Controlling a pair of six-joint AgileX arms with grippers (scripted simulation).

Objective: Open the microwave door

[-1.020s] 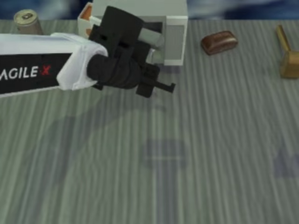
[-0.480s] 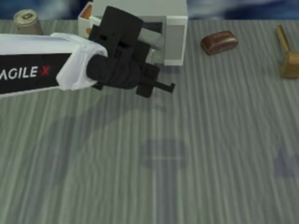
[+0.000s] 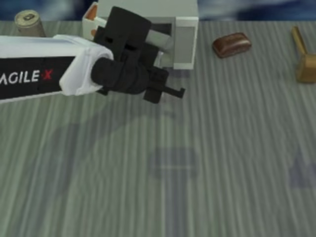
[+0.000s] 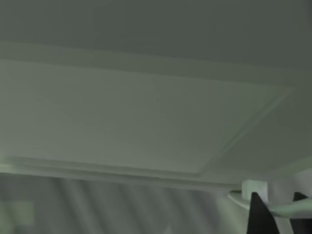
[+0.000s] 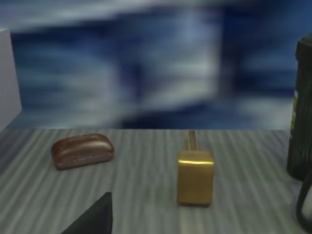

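The nearer part of the striped grey table (image 3: 212, 163) lies bare under soft shadows in the top view. Farther back, the left arm (image 3: 44, 69), white with a black band, reaches in from the table's left side, and its black wrist ends at the left gripper (image 3: 165, 59), which sits against the front of the microwave (image 3: 148, 10) at the table's far edge. The microwave door (image 3: 160, 39) stands partly ajar, angled outward from the body, with the plain control strip (image 3: 185, 44) just to its right. The left wrist view is filled by the door panel (image 4: 146, 122) seen very close, and the 2 dark fingertips (image 4: 258, 214) sit on either side of a thin pale bar that appears to be the door handle (image 4: 273, 207), so the gripper looks clamped on it. Behind the arm, a small white-and-orange box (image 3: 90, 19) touches the microwave's left side, and a can (image 3: 28, 22) stands at the far left. To the right of the microwave lie a brown loaf-shaped block (image 3: 231, 44) and, near the right edge, a brass-coloured mallet (image 3: 303, 57). The right arm is out of the top view; in its wrist view only 1 dark finger (image 5: 95, 219) shows, so whether that gripper is open cannot be told.
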